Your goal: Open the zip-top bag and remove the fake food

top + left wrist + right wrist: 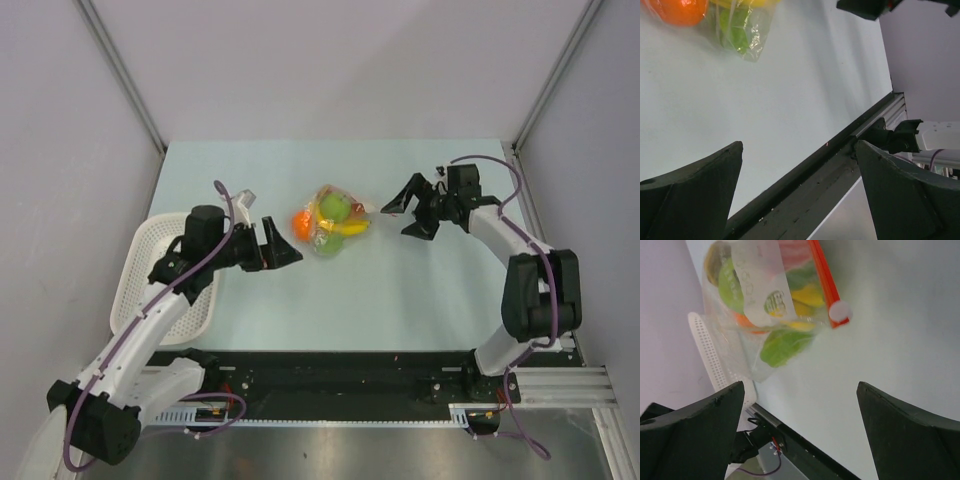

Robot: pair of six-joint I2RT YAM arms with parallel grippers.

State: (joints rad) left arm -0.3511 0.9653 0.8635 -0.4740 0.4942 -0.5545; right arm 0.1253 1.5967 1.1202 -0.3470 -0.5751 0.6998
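Item one: small clear, crinkly plastic zip-top bag [335,222], lying flat on the pale table [400,290] near its middle, between my two arms and touching neither. Contents: fake food, toy plastic, namely an orange-red piece [302,225] at the end facing the left arm, a round green fruit [335,208], a yellow banana [347,227] and a flat green piece [782,345] seen through the film. Closure: a thin red zip strip [822,275] along the mouth, with a white round slider tab [840,312] at one end; this mouth faces the right arm, and it looks shut to me. Item two: left gripper [283,245], jaws wide apart, holding nothing, just beside the orange end. Item three: right gripper [395,220], jaws likewise apart and empty, near the zip end. Item four: white perforated basket [135,280], at the table's left edge, beneath the left arm. Handling notes, my judgement: the bag is light, limp and slippery, and it will slide or crumple if pushed. The toys are rigid and may roll inside. I would pin the film near the orange end with the left, and take the strip or the slider tab with the right, since loose film gives a poor pinch.
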